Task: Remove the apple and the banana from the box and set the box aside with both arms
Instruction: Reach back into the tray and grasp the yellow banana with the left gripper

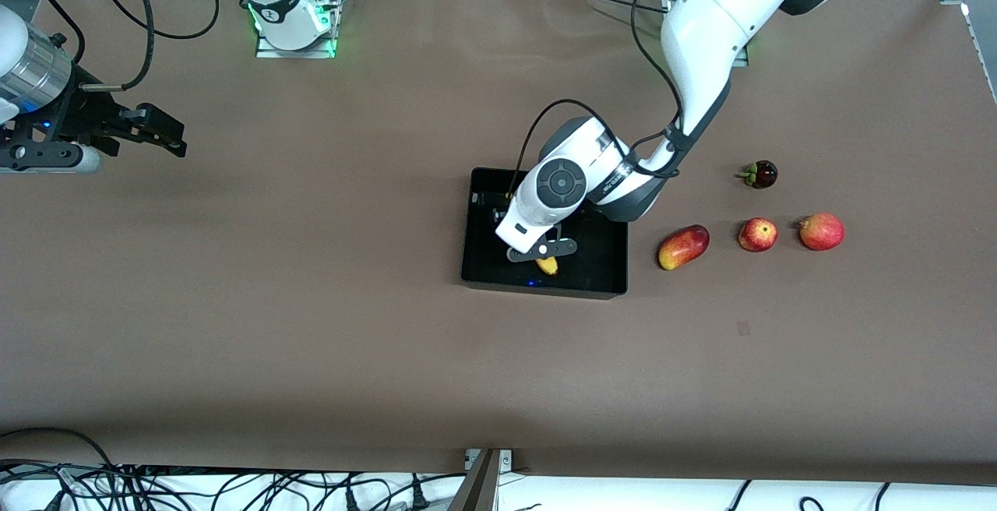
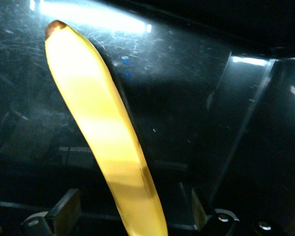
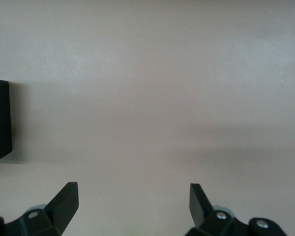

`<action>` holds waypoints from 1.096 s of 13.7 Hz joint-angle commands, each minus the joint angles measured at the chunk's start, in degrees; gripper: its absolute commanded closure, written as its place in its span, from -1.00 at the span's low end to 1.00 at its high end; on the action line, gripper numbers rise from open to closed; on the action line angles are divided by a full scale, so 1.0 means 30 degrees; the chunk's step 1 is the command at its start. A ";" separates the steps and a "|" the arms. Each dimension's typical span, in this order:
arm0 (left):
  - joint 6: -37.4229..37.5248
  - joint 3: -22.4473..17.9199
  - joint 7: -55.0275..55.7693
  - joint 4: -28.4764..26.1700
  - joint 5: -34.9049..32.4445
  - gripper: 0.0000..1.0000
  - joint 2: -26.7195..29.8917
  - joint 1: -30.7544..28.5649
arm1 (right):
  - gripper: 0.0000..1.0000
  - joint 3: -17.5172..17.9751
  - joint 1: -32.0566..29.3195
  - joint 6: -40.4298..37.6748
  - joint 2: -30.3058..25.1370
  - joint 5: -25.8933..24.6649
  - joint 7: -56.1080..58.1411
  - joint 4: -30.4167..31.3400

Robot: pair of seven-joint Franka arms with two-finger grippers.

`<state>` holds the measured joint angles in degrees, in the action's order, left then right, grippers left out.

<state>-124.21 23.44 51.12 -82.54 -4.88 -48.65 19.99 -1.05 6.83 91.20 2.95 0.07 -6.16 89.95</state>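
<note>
Your left gripper [image 2: 132, 216], jaws spread astride the banana [image 2: 105, 132] in the box [image 1: 604, 281], seems poised to pinch, while the right gripper [image 3: 132, 201] waits open over bare table.

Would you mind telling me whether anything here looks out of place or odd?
Nothing stands out. The banana lies flat in the box between the open left gripper's fingers; the apple sits outside on the table. The open right gripper waits over bare table.
</note>
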 commanded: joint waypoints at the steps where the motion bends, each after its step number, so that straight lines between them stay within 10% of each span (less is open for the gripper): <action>1: -0.0635 -0.0401 0.0217 0.0795 -0.0543 -0.17 -0.0776 0.0340 | -1.00 0.0233 -0.0314 -0.0108 0.0129 0.0005 0.0059 -0.0307; 3: -0.0636 -0.0401 -0.0105 0.0795 -0.0601 0.73 -0.0747 0.0135 | -1.00 0.0204 -0.0314 -0.0137 0.0129 0.0005 0.0060 -0.0307; 5: -0.0636 -0.0430 -0.0047 0.0765 -0.0863 1.00 -0.1009 0.0629 | -1.00 0.0233 -0.0314 -0.0166 0.0129 0.0005 0.0060 -0.0307; 9: 0.0585 -0.0226 0.0041 0.1000 -0.0865 1.00 0.0418 -0.0126 | -1.00 0.0204 -0.0314 -0.0166 0.0129 0.0005 0.0060 -0.0307; 15: 0.9403 -0.0224 -0.2787 0.4718 -0.0981 0.87 0.3119 -0.1675 | -1.00 0.0204 -0.0314 -0.0166 0.0129 0.0005 0.0060 -0.0307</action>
<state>-101.43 22.64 48.31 -70.50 -6.86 -40.53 17.63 -1.06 6.79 91.20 3.08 0.07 -6.16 89.95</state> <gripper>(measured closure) 0.586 0.000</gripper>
